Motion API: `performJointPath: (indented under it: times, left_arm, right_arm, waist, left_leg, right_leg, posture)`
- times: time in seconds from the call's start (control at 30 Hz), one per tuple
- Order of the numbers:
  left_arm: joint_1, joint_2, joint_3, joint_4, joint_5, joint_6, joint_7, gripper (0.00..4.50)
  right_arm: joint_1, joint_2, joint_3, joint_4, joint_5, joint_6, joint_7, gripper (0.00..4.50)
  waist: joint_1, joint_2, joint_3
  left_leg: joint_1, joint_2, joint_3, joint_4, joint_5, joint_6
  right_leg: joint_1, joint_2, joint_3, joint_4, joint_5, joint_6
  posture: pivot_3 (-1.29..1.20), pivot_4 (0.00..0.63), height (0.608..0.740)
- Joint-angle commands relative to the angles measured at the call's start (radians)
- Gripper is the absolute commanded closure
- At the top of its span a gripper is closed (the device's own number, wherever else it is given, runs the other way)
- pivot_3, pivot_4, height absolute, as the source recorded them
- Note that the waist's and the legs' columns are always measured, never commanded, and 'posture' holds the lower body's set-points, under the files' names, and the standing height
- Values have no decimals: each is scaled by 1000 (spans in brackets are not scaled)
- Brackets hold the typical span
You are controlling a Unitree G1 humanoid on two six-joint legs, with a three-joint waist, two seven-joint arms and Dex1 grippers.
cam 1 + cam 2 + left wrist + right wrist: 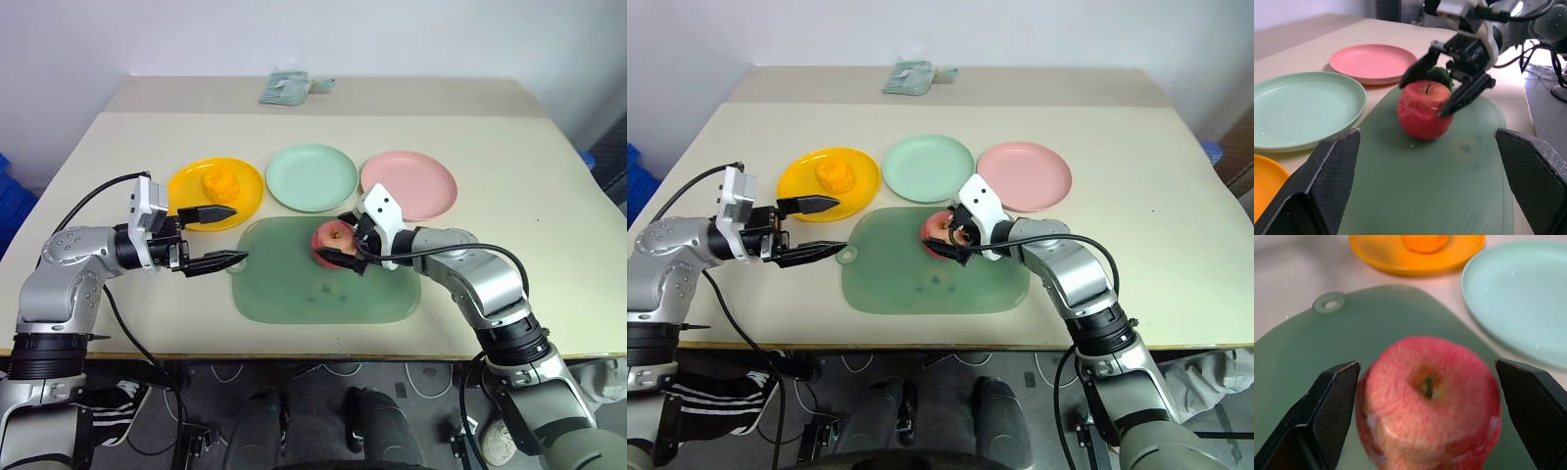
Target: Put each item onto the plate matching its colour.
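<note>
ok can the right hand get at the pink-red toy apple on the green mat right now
Probably yes. The right hand is open, one black finger on either side of the pink-red toy apple standing on the translucent green mat. Nothing lies between them; a dark green vegetable sits just to the right of the apple.

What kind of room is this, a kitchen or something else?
Probably a test or training room, not a kitchen: a bare beige table against a plain wall, toy food like the apple on a green mat, and cables trailing on the floor.
</note>
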Motion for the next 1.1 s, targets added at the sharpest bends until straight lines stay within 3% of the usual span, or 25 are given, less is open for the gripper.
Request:
performJointPath:
  times: [0.03, 0.07, 0.2, 0.27, 0.47, 0.6, 0.87, 1.03, 1.1]
  left_arm:
    - [3, 15, 32, -38, -16, -3, 10, 26]
    - [2, 14, 33, -39, -19, 0, 12, 26]
    - [-9, 13, 28, -37, -17, 1, 17, 0]
    - [-16, 10, 26, -33, -18, 1, 19, 0]
    - [-52, -11, 28, -13, -32, 8, 35, 0]
    - [-95, -45, 29, 27, -7, -34, 76, 0]
    - [-102, -88, 4, 30, 13, -65, 122, 0]
    - [-95, -84, 6, 31, 18, -60, 127, 0]
    - [-94, -82, 7, 33, 20, -62, 129, 0]
  right_arm:
    - [-18, 5, -2, -13, 7, 9, 12, 0]
    - [-16, 6, -1, -15, 8, 11, 16, 0]
    - [-13, 20, -20, -37, 30, 27, 17, 1273]
    - [-19, 26, -31, -49, 37, 30, 12, 1489]
    - [-119, 101, -218, -34, 140, 34, -66, 1489]
    - [-205, 86, -305, 119, 59, -73, -183, 1489]
    - [-251, 15, -307, 432, -145, -281, -346, 1489]
    - [-222, 29, -317, 487, -146, -314, -332, 1489]
    - [-222, 32, -327, 493, -141, -312, -337, 428]
  waist:
    - [0, 0, 0]
    - [0, 0, 0]
    - [-1, 0, 0]
    - [-1, 0, 0]
    - [-1, 0, 0]
    - [5, 0, 0]
    - [-7, 1, 0]
    - [-26, 1, 1]
    - [-26, 1, 1]
  left_leg:
    - [0, 0, 0, 0, 0, 0]
    - [0, 0, 0, 0, 0, 0]
    - [0, 0, 0, 0, 0, 0]
    - [0, 0, 0, 0, 0, 0]
    - [0, 0, 0, 0, 0, 0]
    - [0, 0, 0, 0, 0, 0]
    - [0, -1, 1, -2, 0, 0]
    - [0, 0, 1, -2, 0, 0]
    - [0, 0, 1, -2, 0, 0]
  right_leg:
    - [0, 0, 0, 0, 0, 0]
    - [0, 0, 0, 0, 0, 0]
    - [0, 0, 0, 0, 0, 0]
    - [0, 0, 0, 0, 0, 0]
    - [0, 0, 0, 0, 0, 0]
    - [0, 0, 0, 0, 0, 0]
    - [0, 0, 0, -1, 2, 3]
    - [-1, 0, 1, 0, 2, 4]
    - [-1, 0, 1, 1, 2, 4]
  posture:
    - [0, 150, 740]
    - [0, 150, 740]
    - [0, 150, 740]
    - [0, 150, 740]
    - [0, 150, 740]
    - [0, 150, 740]
    - [0, 150, 740]
    - [0, 150, 740]
    - [0, 150, 740]
